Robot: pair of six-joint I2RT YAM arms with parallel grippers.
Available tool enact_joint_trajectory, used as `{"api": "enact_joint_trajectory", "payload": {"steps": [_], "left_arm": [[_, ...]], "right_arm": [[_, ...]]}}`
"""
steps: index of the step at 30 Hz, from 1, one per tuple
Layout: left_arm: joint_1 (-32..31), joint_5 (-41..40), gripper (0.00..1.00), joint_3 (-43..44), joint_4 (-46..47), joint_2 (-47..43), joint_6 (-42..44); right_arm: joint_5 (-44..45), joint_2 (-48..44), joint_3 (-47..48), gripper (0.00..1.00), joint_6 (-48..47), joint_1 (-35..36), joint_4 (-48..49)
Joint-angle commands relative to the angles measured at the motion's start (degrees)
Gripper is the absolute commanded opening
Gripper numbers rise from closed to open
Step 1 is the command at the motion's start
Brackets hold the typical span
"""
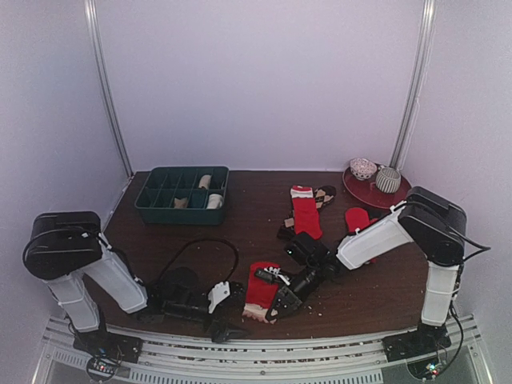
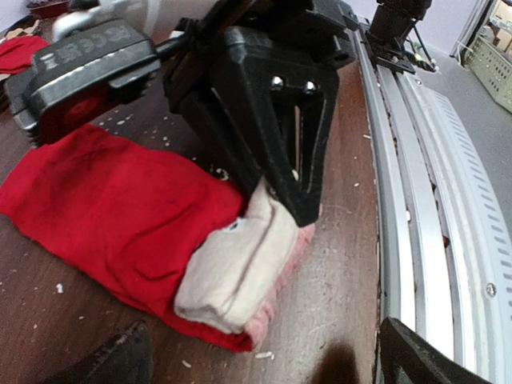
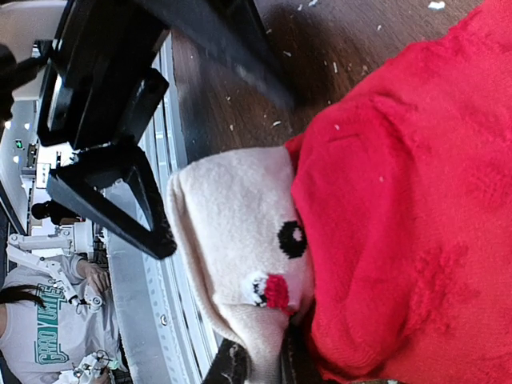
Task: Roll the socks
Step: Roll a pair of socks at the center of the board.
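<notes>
A red sock with a cream end lies folded near the table's front edge. In the right wrist view its cream end shows a knitted eye and nose. My right gripper is shut on a fold of this cream end; from above, it sits on the sock's near end. My left gripper is open and empty just left of the sock. In the left wrist view its fingers stand wide apart in front of the cream end. More socks lie behind: red ones and a brown diamond-patterned one.
A dark green compartment tray holding rolled socks stands at the back left. A red plate with a patterned bowl and a striped cup stands at the back right. A black cable loop arches from my left arm. The metal rail runs along the near edge.
</notes>
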Motion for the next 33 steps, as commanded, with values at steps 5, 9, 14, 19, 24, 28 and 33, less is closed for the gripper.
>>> {"api": "enact_joint_trajectory", "payload": {"steps": [5,9,14,19,24,28,33], "left_arm": [[0.09,-2.17,0.95,0.64,-0.03,-5.83,5.9],[0.13,0.79,0.88,4.49,-1.57,-2.54,7.0],[0.12,3.54,0.75,5.78,-1.54,1.4,6.2],[0.19,3.76,0.62,5.6,-1.77,3.37,4.18],[0.21,3.9,0.54,4.94,-0.41,3.45,2.74],[0.22,3.9,0.56,5.36,-0.82,2.53,2.51],[0.17,3.88,0.49,6.18,-2.5,1.12,3.03]], "right_arm": [[8.99,4.73,-1.7,0.09,-0.68,0.04,-7.91],[8.99,4.68,-1.8,0.09,-0.68,0.01,-7.82],[9.04,4.62,-2.02,0.09,-1.11,0.01,-8.44],[8.9,4.6,-1.88,0.09,-1.54,-0.01,-8.87],[8.82,4.85,-2.09,0.09,-1.47,-0.08,-8.53],[8.9,4.87,-2.14,0.09,-1.38,-0.06,-8.52],[9.06,5.1,-2.26,0.09,-1.47,-0.19,-8.44]]}}
